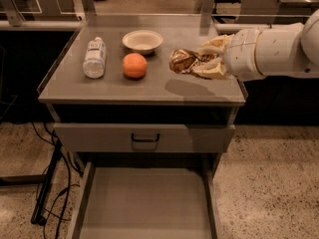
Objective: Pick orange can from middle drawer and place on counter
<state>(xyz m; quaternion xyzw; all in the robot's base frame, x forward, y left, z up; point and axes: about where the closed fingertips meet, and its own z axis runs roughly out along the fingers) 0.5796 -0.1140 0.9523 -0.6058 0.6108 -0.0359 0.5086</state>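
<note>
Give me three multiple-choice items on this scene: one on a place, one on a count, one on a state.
1. The middle drawer is pulled out. Where is the orange can?
A. Lying in that drawer
B. Over the right side of the counter
C. On the floor

2. How many things rest on the counter?
A. Three
B. One
C. Five

3. The claw is:
A. open, holding nothing
B. out of view
C. shut on the orange can

Answers:
1 B: the can hangs above the counter, casting a shadow on it.
2 A: a bottle, an orange fruit and a bowl.
3 C: the claw clamps the can from above and below.
</note>
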